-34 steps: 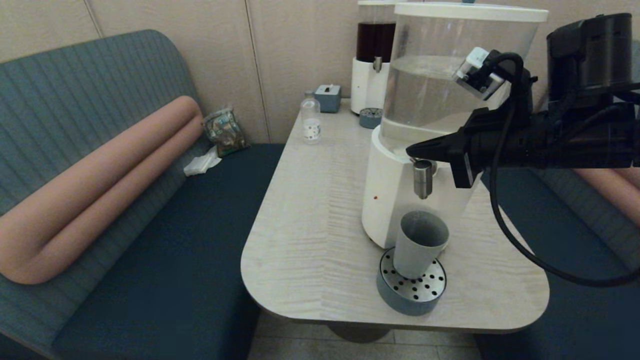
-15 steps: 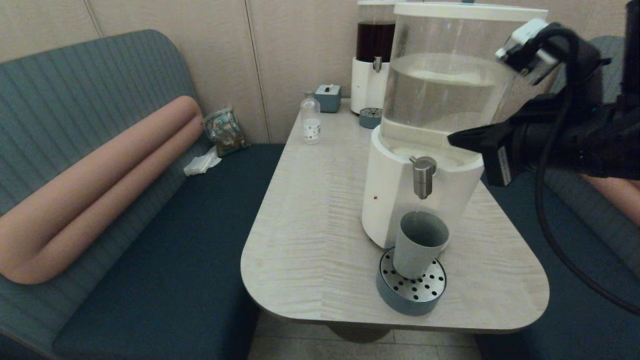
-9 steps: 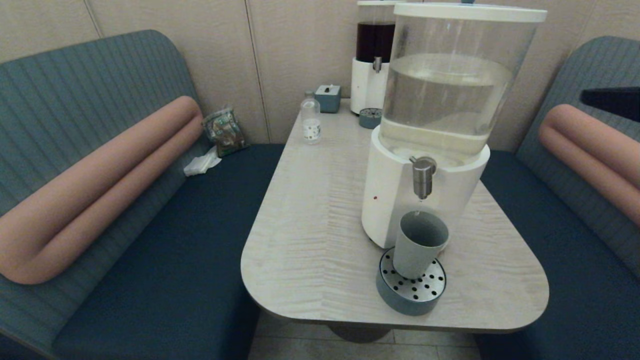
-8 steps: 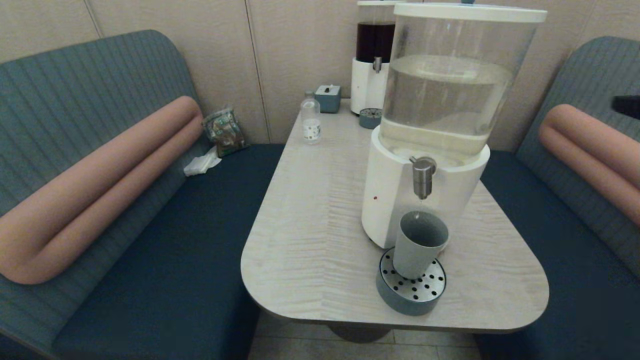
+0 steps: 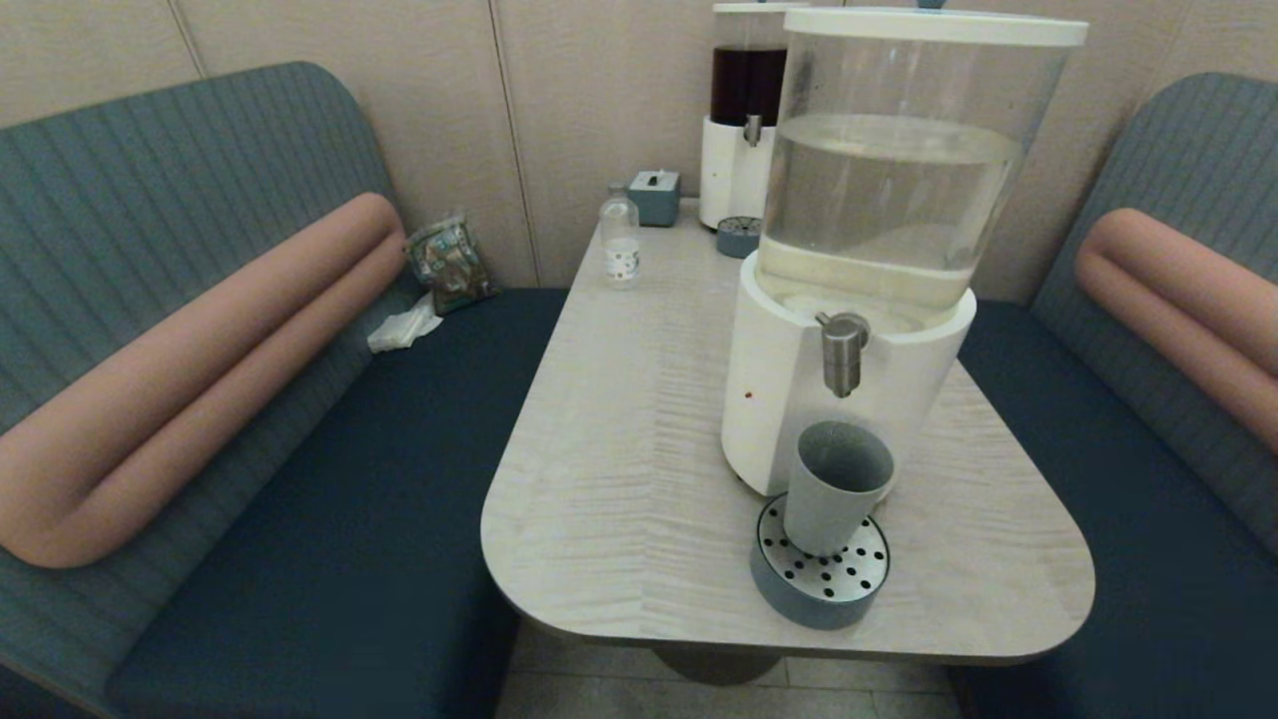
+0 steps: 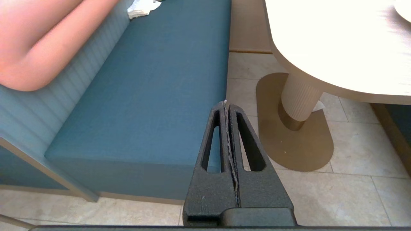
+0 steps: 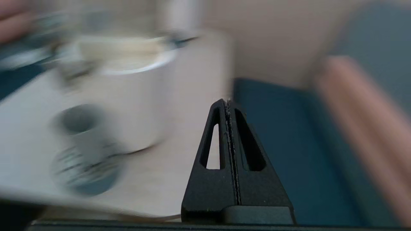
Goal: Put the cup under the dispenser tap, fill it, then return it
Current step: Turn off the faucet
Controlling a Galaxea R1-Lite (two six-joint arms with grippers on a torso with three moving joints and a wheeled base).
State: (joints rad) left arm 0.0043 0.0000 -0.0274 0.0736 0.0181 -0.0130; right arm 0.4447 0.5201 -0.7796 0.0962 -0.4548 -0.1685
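Note:
The grey-blue cup [image 5: 835, 487] stands upright on the round perforated drip tray [image 5: 822, 579], directly below the brushed-metal dispenser tap [image 5: 843, 352] of the white-based clear tank [image 5: 889, 180]. No stream shows from the tap. The cup [image 7: 78, 126] also appears in the right wrist view. My right gripper [image 7: 227, 102] is shut and empty, off the table's right side, well away from the cup and out of the head view. My left gripper [image 6: 225, 103] is shut and empty, parked low over the floor beside the left bench.
A clear bottle [image 5: 620, 240], a small blue box [image 5: 654, 195], the dark-liquid dispenser [image 5: 744, 110] and its little drip tray [image 5: 739, 236] stand at the table's far end. Benches with pink bolsters [image 5: 200, 350] flank the table [image 5: 619, 479]. The table pedestal [image 6: 300, 96] is near my left gripper.
My right arm has pulled back from beside the tap to the right and left the head view. A drip fell from the tap about half a second ago; none shows now. The cup has not moved.

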